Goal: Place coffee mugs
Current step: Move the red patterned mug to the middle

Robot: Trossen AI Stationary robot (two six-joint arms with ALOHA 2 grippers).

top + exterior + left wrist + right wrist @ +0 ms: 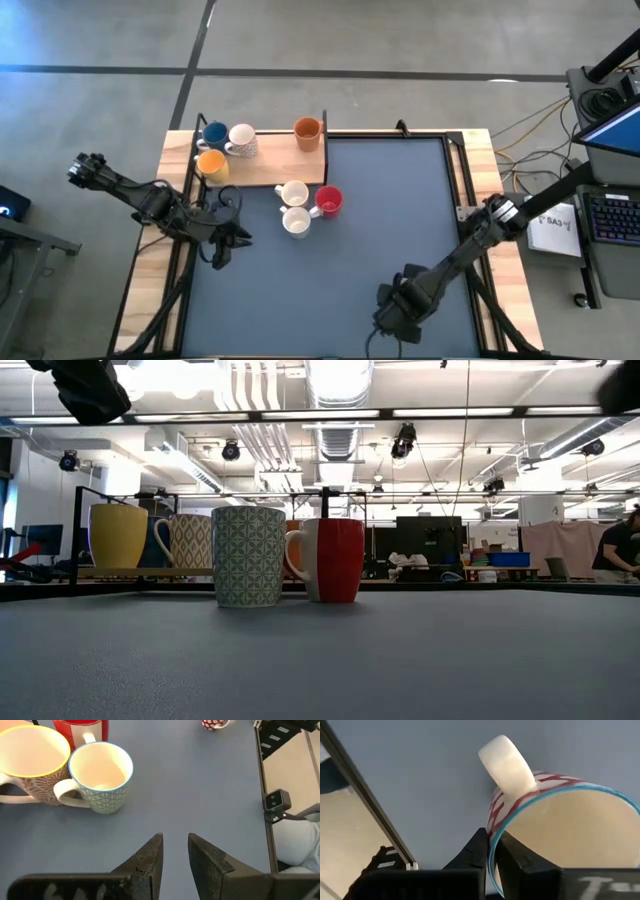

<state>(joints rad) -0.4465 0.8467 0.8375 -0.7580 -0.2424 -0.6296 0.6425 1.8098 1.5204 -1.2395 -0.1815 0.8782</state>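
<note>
Three mugs stand on the blue mat: two cream ones [293,192] [296,221] and a red one [329,201]. The low view shows the red mug [335,558] beside a green-patterned one [248,555]. A blue [215,135], a white patterned [241,140] and two orange mugs [307,132] [212,165] stand on a wooden shelf. My left gripper [175,845] [220,250] is open over bare mat, left of the cream mugs [100,775]. My right gripper [492,852] [395,310], near the table's near edge, is shut on a red-patterned cream mug [560,820] with a blue rim. My right gripper holds the red-patterned mug by its rim [495,832], right beside the white handle [507,765]. One finger is inside the mug and one [475,852] outside against the wall. The mug's mouth faces the wrist. Whether it stands on the mat or is lifted cannot be told.
The wooden shelf [270,170] with a black frame sits at the mat's far left corner. Black rails [455,170] border the mat, with wood strips outside them. Open blue mat [390,210] lies between the mugs and the right arm. Cables and equipment stand beyond the table's right side.
</note>
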